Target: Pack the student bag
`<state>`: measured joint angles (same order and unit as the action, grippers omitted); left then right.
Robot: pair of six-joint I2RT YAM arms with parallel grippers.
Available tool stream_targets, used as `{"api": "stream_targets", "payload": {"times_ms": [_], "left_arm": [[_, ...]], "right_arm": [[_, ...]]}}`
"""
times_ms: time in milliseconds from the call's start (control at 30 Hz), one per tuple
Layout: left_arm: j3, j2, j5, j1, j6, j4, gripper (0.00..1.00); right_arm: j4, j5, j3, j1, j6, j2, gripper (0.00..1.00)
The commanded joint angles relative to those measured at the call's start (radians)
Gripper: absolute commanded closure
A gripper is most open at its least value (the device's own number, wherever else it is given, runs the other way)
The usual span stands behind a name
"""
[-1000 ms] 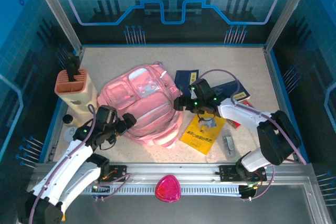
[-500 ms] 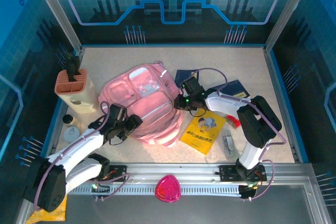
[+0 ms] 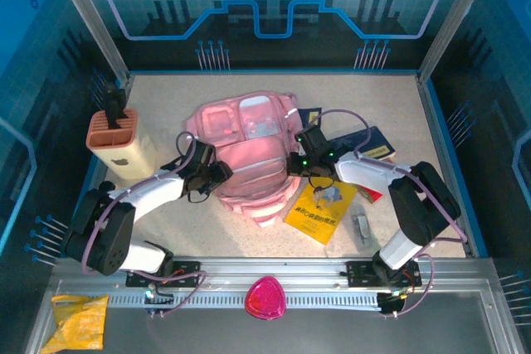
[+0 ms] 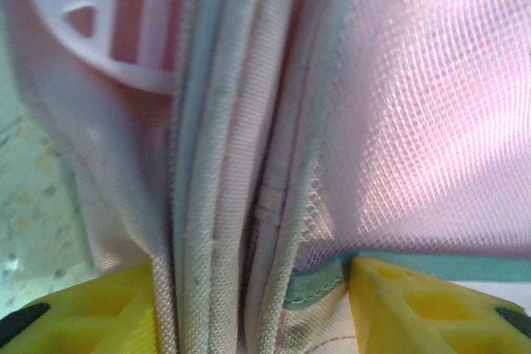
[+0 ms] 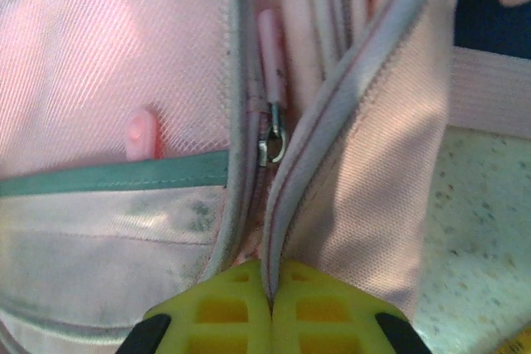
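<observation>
The student bag [image 3: 249, 143], soft and pink, lies bunched in the middle of the table between both grippers. My left gripper [image 3: 217, 173] presses into its left side. In the left wrist view the yellow fingers [image 4: 91, 312] stand on either side of a thick bunch of the bag's folds and teal trim [image 4: 249, 205], half open around them. My right gripper [image 3: 297, 163] is at the bag's right side. In the right wrist view its gripper [image 5: 270, 296] is shut on a piped seam edge of the bag [image 5: 108, 64], just below a pink zipper pull [image 5: 271, 134].
A beige and orange pen holder [image 3: 120, 143] stands at the left. A yellow booklet [image 3: 322, 209], dark blue books [image 3: 373, 140] and a small metal clip [image 3: 361, 225] lie to the right. A magenta rounded-triangle object [image 3: 265, 298] and a yellow packet [image 3: 79, 321] sit at the near rail.
The right gripper has closed on the bag. The left arm has reached farther in and to the right. The bag has bunched up and shifted to the right.
</observation>
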<state>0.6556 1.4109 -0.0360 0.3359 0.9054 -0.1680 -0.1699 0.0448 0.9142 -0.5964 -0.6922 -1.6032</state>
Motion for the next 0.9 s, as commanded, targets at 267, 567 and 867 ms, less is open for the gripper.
{"api": "stream_targets", "payload": {"times_ms": [267,567,867], "left_arm": [[0.119,0.010,-0.051,-0.134,-0.157,0.019,0.39],[0.104,-0.145,-0.055,-0.134,-0.252,-0.164,0.24],[0.029,-0.337,-0.083,0.049,-0.115,-0.269,0.29]], "right_arm": [[0.066,0.048,0.034,-0.178,-0.111,-0.005,0.88],[0.007,-0.001,-0.003,-0.176,-0.086,0.123,0.43],[-0.030,0.028,-0.060,-0.114,-0.045,0.147,0.37]]}}
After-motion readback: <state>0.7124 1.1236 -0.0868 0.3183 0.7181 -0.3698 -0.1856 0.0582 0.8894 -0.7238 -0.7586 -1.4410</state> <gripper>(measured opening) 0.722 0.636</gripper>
